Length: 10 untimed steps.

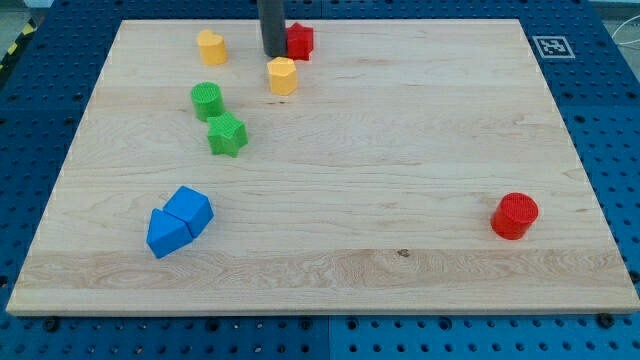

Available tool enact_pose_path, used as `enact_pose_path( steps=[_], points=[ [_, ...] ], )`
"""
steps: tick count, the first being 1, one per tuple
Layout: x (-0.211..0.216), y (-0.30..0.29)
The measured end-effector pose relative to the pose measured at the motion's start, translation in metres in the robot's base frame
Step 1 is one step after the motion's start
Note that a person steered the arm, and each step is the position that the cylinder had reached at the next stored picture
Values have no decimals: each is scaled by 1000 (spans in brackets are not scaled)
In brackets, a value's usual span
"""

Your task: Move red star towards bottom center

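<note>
Here, the wooden board (400, 130) fills most of the view and serves as the landmark for everything else. It lies on a blue perforated table (610, 120), and a small black-and-white marker tag (551, 46) sits at the board's top right corner.

My rod comes down from the view's top near the board's top edge, left of its middle, and my tip (272, 54) rests on the board there. There are no jaws on this arm, only the straight rod, so nothing opens or closes.

The red star (299, 40) stands close to the board's top edge, just to the view's right of my tip and seemingly touching the rod; part of the star is hidden behind it. It is far from the board's bottom centre.

Near the board's bottom left, two blue blocks touch each other: a blue cube (190, 208) and a blue wedge-like block (165, 234) just below and left of it. A red cylinder (515, 215) stands near the board's right edge, low down, well apart from the rest.

In the board's upper left, a green star (227, 134) sits just below a green cylinder (207, 100). One yellow block (283, 75) sits just below my tip, and another yellow block (211, 46) lies near the board's top edge, to the left of the rod.
</note>
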<state>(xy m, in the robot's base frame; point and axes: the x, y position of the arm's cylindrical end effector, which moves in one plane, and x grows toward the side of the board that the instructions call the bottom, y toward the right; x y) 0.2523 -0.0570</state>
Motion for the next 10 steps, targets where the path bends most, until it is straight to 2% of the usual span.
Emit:
enact_pose_path(
  steps=[2, 3, 4, 6, 10],
  points=[
    [0, 52],
    [-5, 22],
    [-29, 17],
    [-36, 102],
    [78, 143]
  ],
)
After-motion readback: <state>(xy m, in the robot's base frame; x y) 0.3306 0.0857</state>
